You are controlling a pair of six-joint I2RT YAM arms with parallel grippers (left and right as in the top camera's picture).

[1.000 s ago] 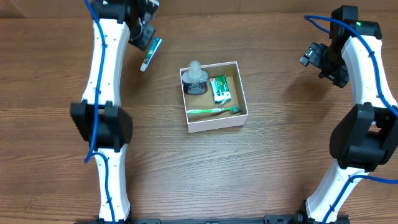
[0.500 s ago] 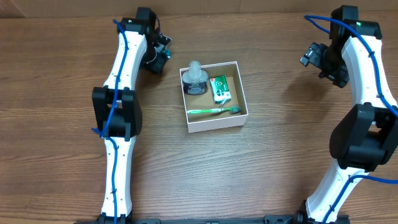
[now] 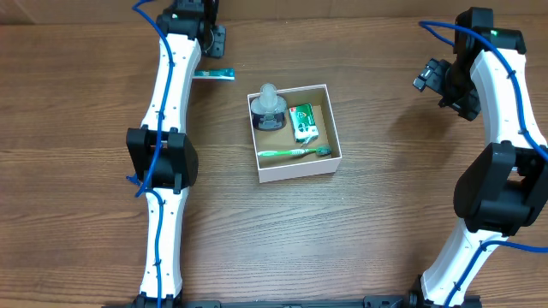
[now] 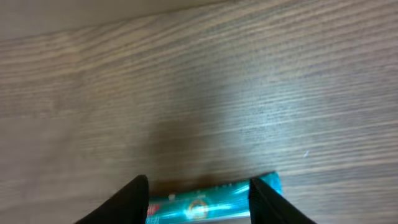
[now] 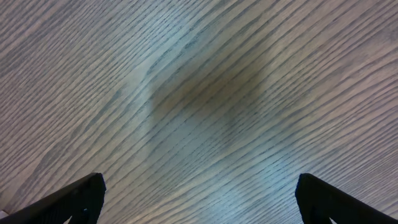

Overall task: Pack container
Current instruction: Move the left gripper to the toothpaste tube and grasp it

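Note:
The container (image 3: 300, 165), a white square box with a brown inside, stands mid-table. It holds a dark jar with a clear cap (image 3: 269, 108), a green box (image 3: 302, 122) and a green toothbrush (image 3: 295, 152). A teal toothpaste tube (image 3: 213, 74) lies flat on the table, left of the container. My left gripper (image 3: 211, 36) is open just behind the tube. In the left wrist view the tube (image 4: 211, 200) lies across behind the two fingertips (image 4: 199, 186). My right gripper (image 3: 430, 77) is open and empty at the far right, over bare wood (image 5: 199, 186).
The table is brown wood. The left arm runs down the left side of the table and the right arm down the right side. Nothing else lies near the container.
The left gripper carried the tube toward the container, lowered it, let go and drew back. The tube now lies on the table. The right arm has not moved.

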